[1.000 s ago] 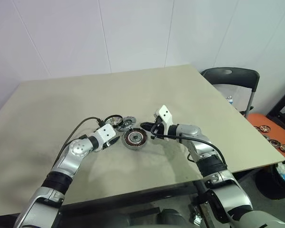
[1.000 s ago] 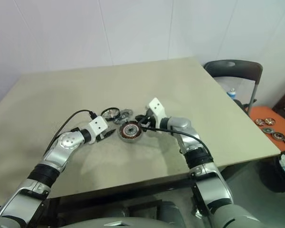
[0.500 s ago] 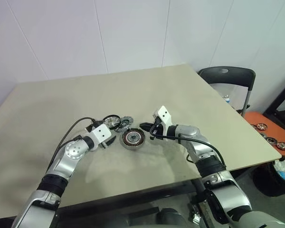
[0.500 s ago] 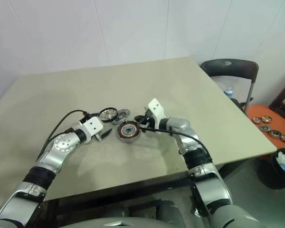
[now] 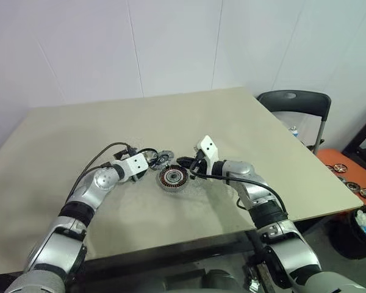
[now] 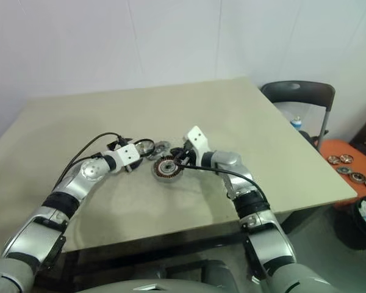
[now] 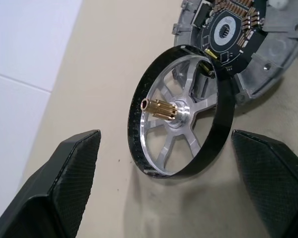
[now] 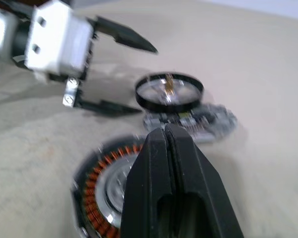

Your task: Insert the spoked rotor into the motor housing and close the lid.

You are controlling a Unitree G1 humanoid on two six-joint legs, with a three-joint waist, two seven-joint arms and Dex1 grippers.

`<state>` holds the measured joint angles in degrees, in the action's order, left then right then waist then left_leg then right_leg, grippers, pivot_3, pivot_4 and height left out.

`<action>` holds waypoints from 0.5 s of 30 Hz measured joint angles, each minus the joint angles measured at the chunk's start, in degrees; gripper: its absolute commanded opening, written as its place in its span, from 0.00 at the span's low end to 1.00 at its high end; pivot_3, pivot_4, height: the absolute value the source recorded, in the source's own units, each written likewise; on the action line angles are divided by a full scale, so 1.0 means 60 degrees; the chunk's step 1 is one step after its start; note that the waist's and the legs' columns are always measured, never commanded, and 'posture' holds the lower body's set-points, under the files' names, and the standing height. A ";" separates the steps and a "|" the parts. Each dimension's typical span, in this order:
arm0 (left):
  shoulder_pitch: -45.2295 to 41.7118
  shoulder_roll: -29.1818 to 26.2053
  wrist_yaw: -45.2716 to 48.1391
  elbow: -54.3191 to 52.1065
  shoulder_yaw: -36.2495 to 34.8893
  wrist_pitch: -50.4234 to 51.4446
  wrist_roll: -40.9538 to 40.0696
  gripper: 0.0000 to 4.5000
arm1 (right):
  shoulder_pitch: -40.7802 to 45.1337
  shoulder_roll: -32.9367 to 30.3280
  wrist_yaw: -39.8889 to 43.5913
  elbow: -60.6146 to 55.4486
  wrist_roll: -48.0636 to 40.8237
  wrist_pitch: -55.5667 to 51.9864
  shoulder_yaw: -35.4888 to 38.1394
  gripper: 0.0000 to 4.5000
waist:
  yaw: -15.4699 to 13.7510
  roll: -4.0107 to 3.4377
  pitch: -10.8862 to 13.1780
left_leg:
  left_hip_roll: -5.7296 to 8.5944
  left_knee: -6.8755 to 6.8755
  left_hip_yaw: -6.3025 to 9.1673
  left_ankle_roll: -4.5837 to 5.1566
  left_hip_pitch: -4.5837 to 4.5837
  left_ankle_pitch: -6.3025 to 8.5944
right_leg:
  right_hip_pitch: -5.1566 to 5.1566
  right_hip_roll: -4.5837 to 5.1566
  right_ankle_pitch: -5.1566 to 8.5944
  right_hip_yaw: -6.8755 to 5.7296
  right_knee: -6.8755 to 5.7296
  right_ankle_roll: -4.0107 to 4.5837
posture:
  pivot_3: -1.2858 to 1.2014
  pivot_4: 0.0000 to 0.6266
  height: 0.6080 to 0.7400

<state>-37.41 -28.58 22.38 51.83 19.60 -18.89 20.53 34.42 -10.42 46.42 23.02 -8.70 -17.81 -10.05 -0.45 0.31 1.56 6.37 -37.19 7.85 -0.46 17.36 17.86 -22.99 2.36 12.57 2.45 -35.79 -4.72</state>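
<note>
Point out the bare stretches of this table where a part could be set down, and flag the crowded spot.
Free: the table from the parts back to the wall, and the near strip toward the front edge. Crowded: mid-table, where the spoked rotor leans on the lid, the motor housing lies beside them, the open left gripper flanks the rotor, and the shut right gripper hovers by the housing.

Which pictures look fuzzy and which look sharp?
Left wrist view: sharp, the rotor shows crisp spokes and a brass shaft. Right wrist view: fuzzy, the housing and its copper coils smear. Eye views: clear, with soft shadows on the table.
</note>
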 measured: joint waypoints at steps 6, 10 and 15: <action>-0.0256 0.0013 0.0712 0.0788 0.0040 -0.0643 -0.0010 0.40 | -0.0045 0.0004 -0.0273 -0.0072 -0.0018 -0.0003 0.0095 0.00 | -0.0012 0.0001 -0.0002 | -0.0011 0.0002 0.0000 0.0001 0.0008 -0.0001 | -0.0019 -0.0006 -0.0003 -0.0001 -0.0001 0.0000 | 0.52 0.00 1.00; -0.0165 0.0011 0.0939 0.0925 -0.0030 -0.0845 -0.0072 0.10 | -0.0051 0.0008 -0.0340 -0.0072 -0.0025 -0.0003 0.0112 0.00 | 0.0017 0.0000 -0.0002 | -0.0019 0.0008 -0.0001 0.0001 0.0009 -0.0001 | -0.0023 -0.0011 -0.0003 0.0002 -0.0001 0.0000 | 0.52 0.00 1.00; 0.0063 -0.0114 0.1181 0.0959 -0.0418 -0.0867 -0.0405 0.01 | -0.0076 0.0019 -0.0371 -0.0069 -0.0027 0.0000 0.0112 0.00 | 0.0174 -0.0062 -0.0040 | -0.0022 0.0039 -0.0002 0.0004 0.0015 0.0001 | -0.0025 -0.0012 -0.0002 0.0002 0.0040 -0.0001 | 0.52 0.00 1.00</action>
<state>-37.03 -29.27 29.47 57.59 17.09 -24.09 18.10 33.96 -10.30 44.20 22.61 -8.87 -17.81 -9.38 0.60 -0.07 1.32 6.24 -36.95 7.84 -0.44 17.45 17.86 -23.14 2.29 12.56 2.46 -35.55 -4.72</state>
